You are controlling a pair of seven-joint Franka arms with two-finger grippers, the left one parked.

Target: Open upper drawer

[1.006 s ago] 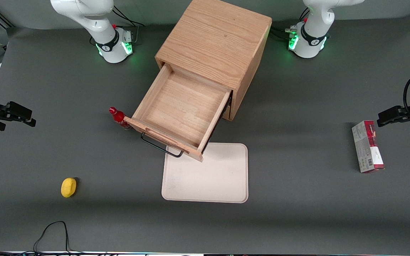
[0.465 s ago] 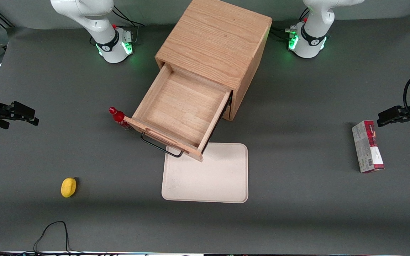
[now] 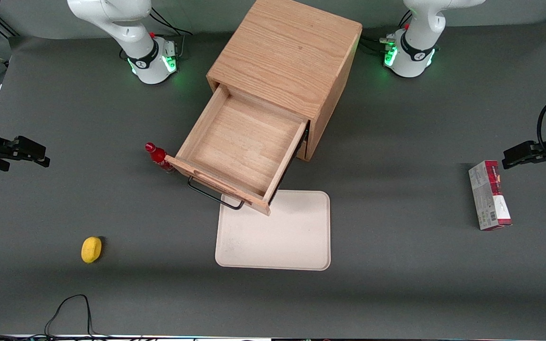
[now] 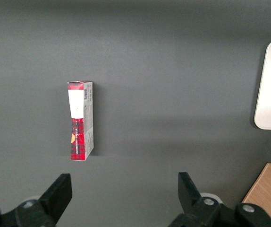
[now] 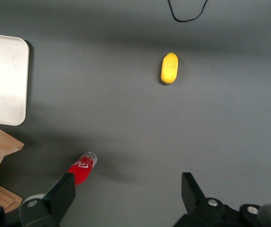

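The upper drawer of the light oak cabinet stands pulled well out, and its inside is bare wood. Its thin black wire handle hangs over the edge of the white tray. My gripper hovers over the table toward the working arm's end, well apart from the drawer and touching nothing. In the right wrist view the gripper is open, with only grey table between its fingers and a red bottle close by one fingertip.
A red bottle stands beside the drawer front's corner. A yellow lemon-like object sits nearer the front camera. The white tray lies in front of the drawer. A red-and-white box lies toward the parked arm's end.
My gripper has shifted only slightly over the table. The drawer, bottle and other things have not moved.
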